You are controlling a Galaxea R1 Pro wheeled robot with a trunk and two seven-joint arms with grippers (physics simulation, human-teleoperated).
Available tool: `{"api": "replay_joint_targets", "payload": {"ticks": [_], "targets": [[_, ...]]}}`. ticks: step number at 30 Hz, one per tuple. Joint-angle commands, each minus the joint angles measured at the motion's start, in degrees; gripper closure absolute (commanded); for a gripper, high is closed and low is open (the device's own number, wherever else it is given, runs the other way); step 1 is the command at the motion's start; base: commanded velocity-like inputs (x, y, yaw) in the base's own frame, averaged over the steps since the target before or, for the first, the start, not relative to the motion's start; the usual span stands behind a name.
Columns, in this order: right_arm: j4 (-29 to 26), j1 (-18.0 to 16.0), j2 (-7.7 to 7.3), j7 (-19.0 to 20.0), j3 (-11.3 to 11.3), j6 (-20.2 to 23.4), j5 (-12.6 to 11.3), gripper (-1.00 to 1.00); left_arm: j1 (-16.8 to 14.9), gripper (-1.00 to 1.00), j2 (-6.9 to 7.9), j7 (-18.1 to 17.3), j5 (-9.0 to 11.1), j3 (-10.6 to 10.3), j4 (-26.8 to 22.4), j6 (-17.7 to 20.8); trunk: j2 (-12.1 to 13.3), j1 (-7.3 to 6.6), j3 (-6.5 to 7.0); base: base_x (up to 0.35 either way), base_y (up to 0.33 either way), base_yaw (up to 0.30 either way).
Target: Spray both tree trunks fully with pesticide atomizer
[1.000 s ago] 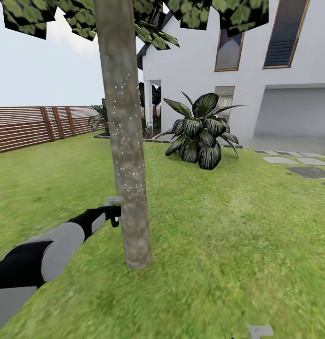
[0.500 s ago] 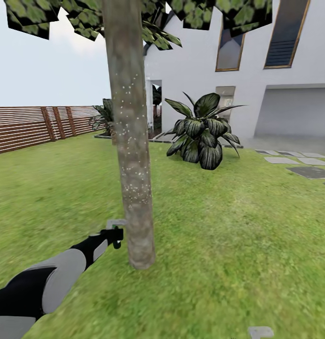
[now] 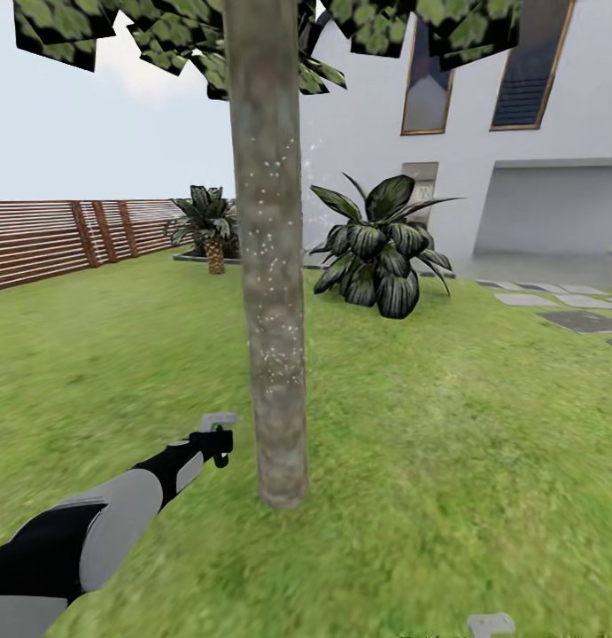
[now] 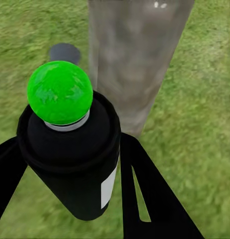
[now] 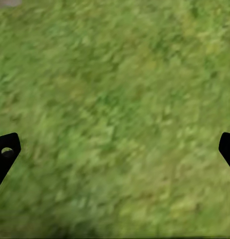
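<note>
The pesticide atomizer (image 4: 70, 149), a black cylinder with a bright green round cap and a small white label on its side, sits clamped between the two black fingers (image 4: 154, 199) of the left hand (image 3: 215, 440), one finger against each side of the body. In the left wrist view the green cap points toward the tree trunk (image 4: 137, 55), which rises just beyond it, apart from the bottle; a dark round part of the bottle shows just behind the cap.

From the head view, the left arm (image 3: 102, 523) reaches forward low over the lawn (image 3: 447, 425), black and grey, with the hand just beside the lower part of the tree trunk (image 3: 272, 266) and to its left, not touching it. The trunk stands upright, mottled grey-brown, flecked with small white specks along its middle and lower stretch; a few more specks hang in the air to its right, higher up. Its blocky green canopy (image 3: 182, 35) spreads along the top of the view.

The right hand (image 5: 115, 149) hangs spread wide over bare grass, only its two dark fingertips (image 5: 5, 152) showing at the edges of the right wrist view, nothing between them.

Farther off stand a broad-leaved striped plant (image 3: 376, 248), a smaller palm-like plant (image 3: 208, 221) near the slatted wooden fence (image 3: 58, 235), the white house (image 3: 483, 133), and grey paving stones (image 3: 562, 310) set in the lawn.
</note>
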Motion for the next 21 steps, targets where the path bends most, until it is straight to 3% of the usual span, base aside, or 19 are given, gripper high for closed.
{"api": "replay_joint_targets", "payload": {"ticks": [1,21], "targets": [[0.3,-0.1,0.03,0.4,0.3,-0.4,-0.6,-1.0,0.0,1.0,0.02,-0.2,-0.4,0.4,0.0,0.0,-0.1,0.02,-0.09,0.07,0.35,-0.264],[0.3,-0.2,0.06,0.4,0.3,-0.4,-0.7,-1.0,0.0,1.0,0.02,-0.3,-0.4,0.4,0.0,0.0,-0.1,0.02,-0.23,0.021,0.35,-0.297]]}}
